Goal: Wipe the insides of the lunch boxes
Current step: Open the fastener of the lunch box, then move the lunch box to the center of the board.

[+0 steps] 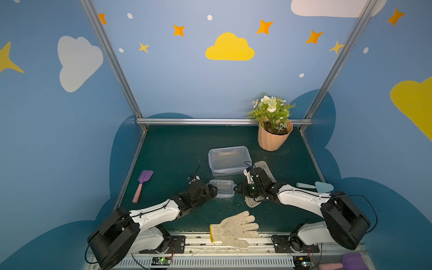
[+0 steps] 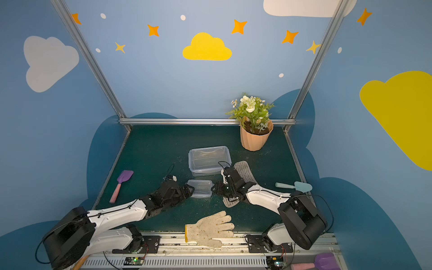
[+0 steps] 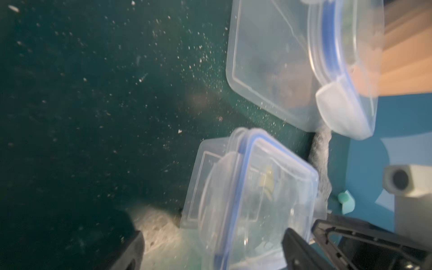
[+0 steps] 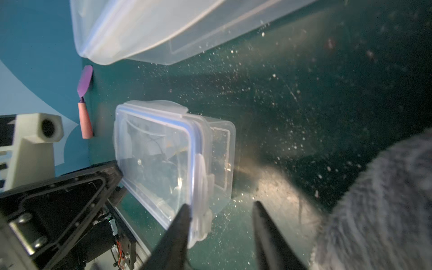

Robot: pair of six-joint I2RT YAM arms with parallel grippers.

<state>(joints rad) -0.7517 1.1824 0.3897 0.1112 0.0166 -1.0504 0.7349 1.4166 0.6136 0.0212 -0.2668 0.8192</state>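
Both lunch boxes lidded, so no wiping yet; step in hand, by judgement, freeing the end clips of the small lunch box (image 1: 222, 189).

In both top views: small lunch box (image 2: 200, 188) near the front of the green surface (image 1: 175, 152), just before the large lunch box (image 1: 229, 160), grey cloth (image 1: 263, 167) under the right forearm. Best worked from both short ends together: hook each clip from below, flip it outward, brace the base against sliding. Left arm stretched low and forward, left fingers (image 1: 212, 190) at one short end; right arm bent inward over the cloth, right fingers (image 1: 239, 189) at the opposite end.

From the left wrist: small lunch box close ahead, blue-sealed lid (image 3: 275, 177) in place, large lunch box beyond, likewise lidded. Left fingers (image 3: 129, 252) spread wide, pinching nothing. Better to close only with a clip squarely between. Wrist apparently rolled sideways, low over the surface.

From the right wrist: right fingers (image 4: 180, 236) parted, gripping nothing, one tip just beside the end clip (image 4: 202, 205); contact impossible to tell. Pull outward, not up, to avoid dragging the box through the grit (image 4: 280, 131). Cloth (image 4: 385, 210) just beside, ready for later.
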